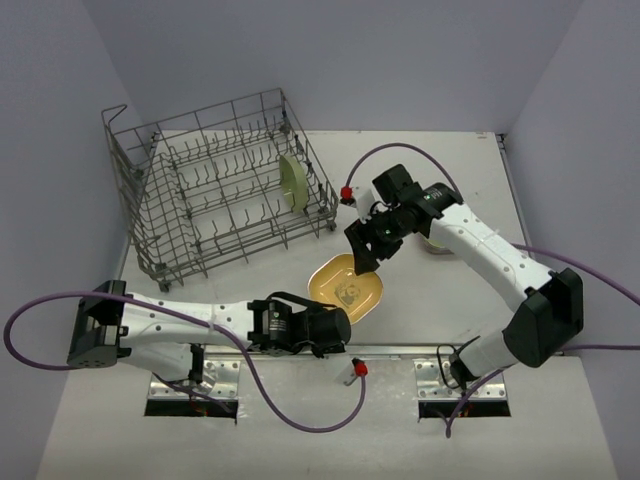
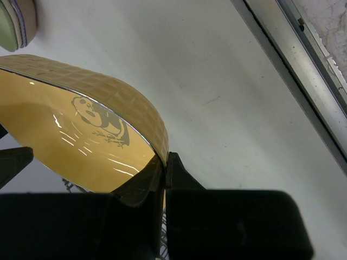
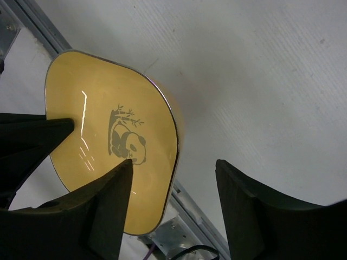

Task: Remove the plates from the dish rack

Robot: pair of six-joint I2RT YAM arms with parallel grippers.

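Yellow plate (image 1: pixel 346 290): left jaws clamped on its 6 o'clock rim; right jaws apart, straddling its 12 o'clock rim.

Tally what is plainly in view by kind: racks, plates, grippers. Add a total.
Racks: 1, the dish rack
Plates: 2, the pale green plate standing in the rack and the yellow panda plate pinched at its rim by the left gripper
Grippers: 2, left and the right gripper
Total: 5
Not counted: the stack of plates behind the right arm, mostly hidden.
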